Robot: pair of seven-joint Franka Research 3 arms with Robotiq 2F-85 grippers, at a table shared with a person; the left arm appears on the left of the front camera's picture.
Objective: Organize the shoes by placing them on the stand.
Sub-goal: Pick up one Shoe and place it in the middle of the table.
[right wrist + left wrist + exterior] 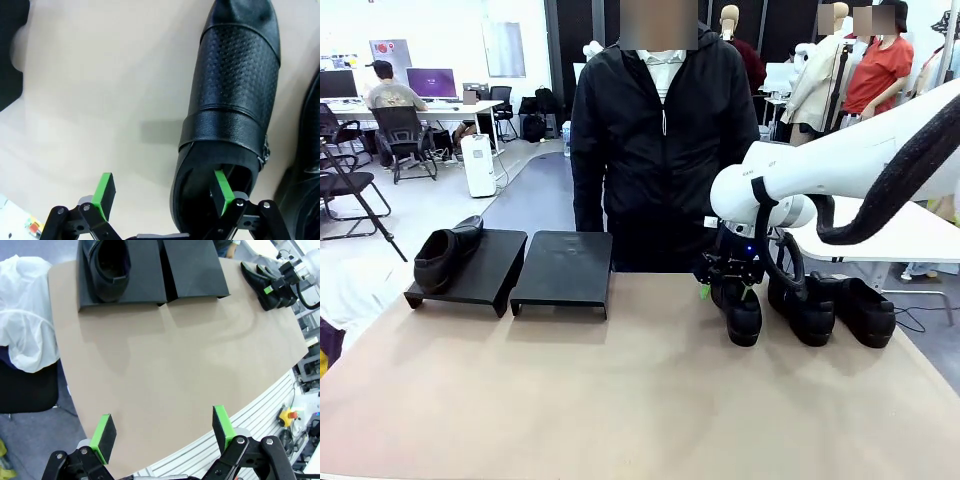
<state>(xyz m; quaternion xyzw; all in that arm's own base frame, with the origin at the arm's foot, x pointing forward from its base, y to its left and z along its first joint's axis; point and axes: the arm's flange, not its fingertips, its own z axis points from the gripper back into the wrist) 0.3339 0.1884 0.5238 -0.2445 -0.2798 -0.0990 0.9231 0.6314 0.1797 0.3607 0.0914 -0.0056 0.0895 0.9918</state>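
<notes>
The stand (pixel 562 270) is sitting on the bench (pixel 620 400) as two black sloped platforms side by side. One shoe (pixel 445 257) is lying on the stand's left platform. A row of three shoes (pixel 807 310) is standing on the bench to the right of the stand, well apart from it.

The right pincer (pixel 725 290) is hanging over the end shoe (pixel 235 90), the one of that row closest to the stand. Its jaws are spread. One green pad is dipping into the shoe's opening and the other is outside it over the bare bench, so the shoe's side wall is lying between them, not pinched.

The left pincer (pixel 163 432) is hovering spread and empty above the bench edge opposite the stand. A person (pixel 660 140) in a black jacket is standing just behind the stand.
</notes>
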